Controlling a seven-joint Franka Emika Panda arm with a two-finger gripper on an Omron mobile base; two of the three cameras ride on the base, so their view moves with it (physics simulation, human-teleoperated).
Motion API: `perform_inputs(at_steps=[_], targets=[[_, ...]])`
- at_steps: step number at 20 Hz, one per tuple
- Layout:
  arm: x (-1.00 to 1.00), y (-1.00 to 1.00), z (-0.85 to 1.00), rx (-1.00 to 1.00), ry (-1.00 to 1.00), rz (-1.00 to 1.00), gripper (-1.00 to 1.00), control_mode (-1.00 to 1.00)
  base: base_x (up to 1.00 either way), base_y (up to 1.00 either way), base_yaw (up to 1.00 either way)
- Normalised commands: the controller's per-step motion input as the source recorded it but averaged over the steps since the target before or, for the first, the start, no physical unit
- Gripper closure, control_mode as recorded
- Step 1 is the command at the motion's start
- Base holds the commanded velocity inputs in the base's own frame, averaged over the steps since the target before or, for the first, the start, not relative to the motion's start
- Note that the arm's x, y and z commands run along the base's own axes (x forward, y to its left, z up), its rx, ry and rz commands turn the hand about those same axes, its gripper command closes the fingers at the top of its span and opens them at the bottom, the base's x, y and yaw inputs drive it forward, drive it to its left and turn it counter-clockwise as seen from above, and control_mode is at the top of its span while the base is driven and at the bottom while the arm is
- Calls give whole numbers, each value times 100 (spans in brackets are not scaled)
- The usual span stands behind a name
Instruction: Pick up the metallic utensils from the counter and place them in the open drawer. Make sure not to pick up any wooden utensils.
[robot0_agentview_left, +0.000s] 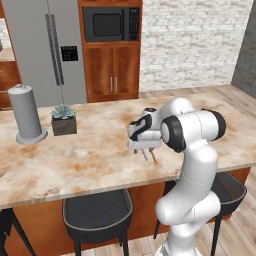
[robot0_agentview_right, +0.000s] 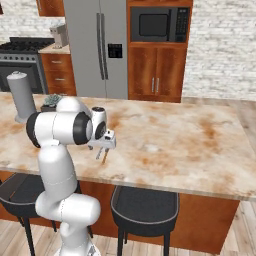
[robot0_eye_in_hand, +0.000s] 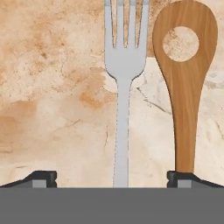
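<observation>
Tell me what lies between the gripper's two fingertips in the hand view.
The metal fork's handle runs up between the fingertips over bare counter. The wooden spoon's handle meets the other tip.

The counter (robot0_eye_in_hand: 52, 87) is a smooth, matt-looking stone slab, beige with rusty-orange marbling and fine dark veins, and on it lie a fork (robot0_eye_in_hand: 124, 65) of plain silver-grey metal with an even satin finish and a spoon (robot0_eye_in_hand: 186, 83) of warm tan wood with a faint lengthwise grain and a round hole through its bowl. The counter's base (robot0_agentview_right: 200, 215) and the cabinet doors (robot0_agentview_left: 112, 70) are reddish-brown wood with a slight sheen, the refrigerator (robot0_agentview_left: 45, 45) is brushed grey metal, and the far wall (robot0_agentview_left: 192, 40) is rough whitish brick. The stools (robot0_agentview_right: 145, 207) have dark matt seats.
</observation>
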Motion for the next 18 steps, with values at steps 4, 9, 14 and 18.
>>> perform_inputs(at_steps=[4, 9, 14, 18], targets=[[10, 2, -19, 0, -11, 0, -100, -100, 0, 0, 0], [30, 1, -20, 0, -10, 0, -100, -100, 0, 0, 0], [28, 2, -49, 0, -2, 0, -100, -100, 0, 0, 0], [32, 0, -67, 0, 0, 0, -100, -100, 0, 0, 0]])
